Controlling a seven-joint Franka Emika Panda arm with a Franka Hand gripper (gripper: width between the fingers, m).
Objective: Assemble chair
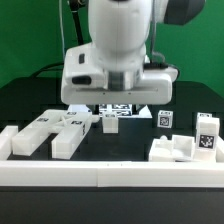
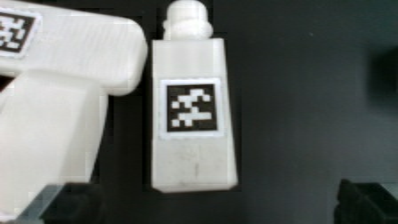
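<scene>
Many loose white chair pieces (image 1: 60,135) lie on the black bench (image 1: 30,100), and none look joined yet. The hand (image 2: 210,200) hangs wide open with nothing in it, over a long leg piece (image 2: 191,110). A big block (image 2: 63,90) lies just beside the leg. One finger may bump the block, and the leg could twist or slip.

I see loose white tagged chair pieces (image 1: 55,132) across the middle of the desk. One pegged leg (image 2: 191,110) lies flat just beside a broader piece (image 2: 63,90).
</scene>
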